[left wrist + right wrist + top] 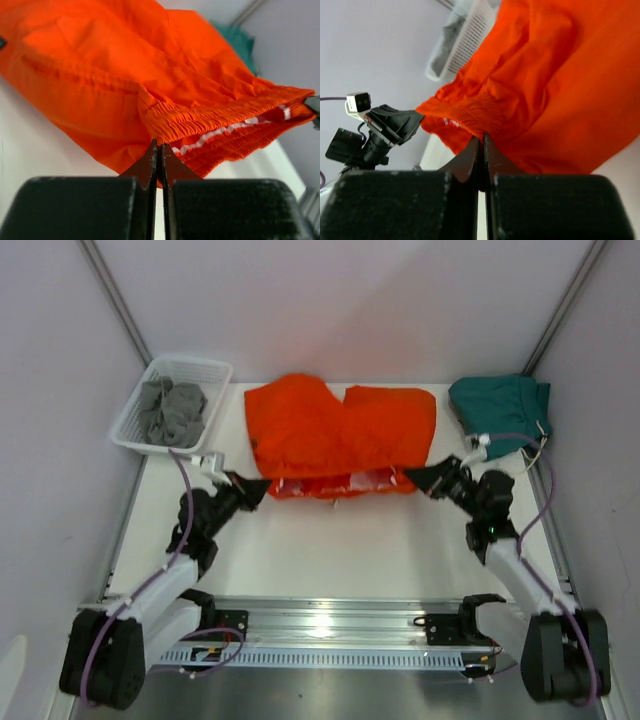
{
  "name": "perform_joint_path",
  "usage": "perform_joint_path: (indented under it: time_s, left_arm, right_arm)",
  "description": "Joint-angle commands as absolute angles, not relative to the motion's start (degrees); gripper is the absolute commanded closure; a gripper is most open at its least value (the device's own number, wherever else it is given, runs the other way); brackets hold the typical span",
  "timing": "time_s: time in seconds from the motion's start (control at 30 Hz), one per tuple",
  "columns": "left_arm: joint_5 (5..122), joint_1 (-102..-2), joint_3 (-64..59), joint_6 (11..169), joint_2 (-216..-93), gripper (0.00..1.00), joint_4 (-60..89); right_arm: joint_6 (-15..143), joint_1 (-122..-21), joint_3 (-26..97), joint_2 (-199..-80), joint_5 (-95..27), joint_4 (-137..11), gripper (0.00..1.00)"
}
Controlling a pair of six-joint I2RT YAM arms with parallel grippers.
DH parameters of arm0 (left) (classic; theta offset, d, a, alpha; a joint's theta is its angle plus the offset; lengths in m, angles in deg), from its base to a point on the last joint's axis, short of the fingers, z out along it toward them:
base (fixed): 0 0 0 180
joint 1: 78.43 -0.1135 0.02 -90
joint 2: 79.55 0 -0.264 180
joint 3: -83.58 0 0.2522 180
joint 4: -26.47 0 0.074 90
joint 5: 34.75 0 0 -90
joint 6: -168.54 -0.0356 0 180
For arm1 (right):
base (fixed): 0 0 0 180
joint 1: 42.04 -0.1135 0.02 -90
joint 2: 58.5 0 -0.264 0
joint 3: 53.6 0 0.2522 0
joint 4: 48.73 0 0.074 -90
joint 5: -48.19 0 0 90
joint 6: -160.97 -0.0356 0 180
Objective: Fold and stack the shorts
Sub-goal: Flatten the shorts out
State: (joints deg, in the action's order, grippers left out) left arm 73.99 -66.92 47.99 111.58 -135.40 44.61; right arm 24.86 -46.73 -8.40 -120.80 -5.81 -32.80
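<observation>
Pinching the elastic waistband at both ends, the two arms hold the bright orange cloth shorts [340, 430]. These hang spread wide in the air above the far part of the white tabletop [340, 540], about midway between the far corners, with the legs toward the far edge and the waistband toward the near edge. The left tool [258, 490] has its fingers pressed together on the left end of the waistband, and the left wrist view shows the gathered orange band caught right at the tips. The right tool [425, 478] is clamped the same way on the right end, with cloth rising from between its closed tips in the right wrist view.

The dark teal-green cloth shorts [500, 405] sit as a compact bundle at the far right corner, apart from the orange pair. They look already folded, though I cannot tell how neatly. A white plastic lattice basket [190, 361] at the far left corner holds grey crumpled cloth [172, 410].

By my judgement the task is about half done at best. The orange pair is held open in the air with no fold made, so it has yet to be folded and then stacked with the teal pair. The two-ended grip suggests the shorts are being swung out to be laid flat, probably with the waistband toward the near edge
</observation>
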Motion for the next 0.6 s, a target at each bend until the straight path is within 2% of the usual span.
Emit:
perform_joint_path:
  time_s: [0.0, 0.03, 0.07, 0.13, 0.17, 0.2, 0.23, 0.27, 0.3, 0.33, 0.37, 0.4, 0.5, 0.53, 0.57]
  left_arm:
    - [66.34, -64.98, 58.98, 113.77, -125.36, 0.99, 54.05]
    - [65.28, -64.98, 61.44, 114.48, -123.08, 0.98, 50.88]
    - [64.75, -64.89, 62.77, 114.92, -117.92, 0.91, 48.07]
    - [63.61, -64.80, 67.85, 116.15, -111.75, 0.83, 41.30]
    - [63.43, -64.80, 68.67, 116.51, -104.23, 0.72, 37.97]
    - [63.16, -64.72, 69.46, 116.16, -99.98, 0.56, 34.97]
    - [62.55, -64.71, 72.51, 115.98, -95.41, 0.44, 29.03]
    - [62.20, -64.63, 72.72, 115.72, -86.14, 0.41, 25.66]
    - [62.46, -64.63, 73.24, 114.24, -81.35, 0.42, 23.02]
    - [62.63, -64.63, 73.42, 113.70, -76.61, 0.42, 16.46]
    - [62.20, -64.63, 71.94, 113.35, -72.38, 0.35, 13.09]
    - [62.46, -64.63, 70.71, 112.21, -64.94, 0.34, 9.32]
    - [65.52, -64.63, 65.87, 110.89, -68.98, 0.34, 6.20]
    - [66.49, -64.63, 65.78, 110.97, -72.65, 0.34, 6.99]
    - [66.94, -64.63, 65.60, 111.23, -74.52, 0.32, 8.56]
  right_arm:
    - [29.83, -48.63, -19.05, -106.17, -14.37, -33.28, 1.00]
    - [30.80, -49.68, -20.67, -102.66, -16.83, -37.14, 1.00]
    - [30.98, -50.39, -22.07, -95.49, -22.07, -46.58, 0.98]
    - [30.02, -51.62, -26.02, -88.16, -24.49, -57.51, 0.97]
    - [29.32, -52.06, -27.00, -80.03, -26.41, -61.23, 0.95]
    - [28.62, -52.41, -27.62, -75.68, -27.74, -66.31, 0.91]
    - [28.17, -52.85, -28.41, -71.20, -28.97, -74.19, 0.74]
    - [27.91, -53.81, -28.76, -66.72, -29.94, -77.23, 0.63]
    - [28.51, -54.17, -28.77, -60.50, -31.17, -80.22, 0.58]
    - [29.83, -54.52, -27.55, -62.35, -31.35, -82.08, 0.57]
    - [31.06, -54.96, -25.88, -64.02, -31.01, -83.40, 0.56]
    - [34.03, -55.75, -25.26, -64.99, -30.74, -84.02, 0.55]
    - [37.21, -57.33, -23.41, -60.71, -29.77, -87.36, 0.55]
    - [37.40, -57.51, -22.97, -61.57, -29.34, -87.11, 0.49]
    - [37.57, -57.69, -23.14, -62.44, -28.64, -86.41, 0.46]
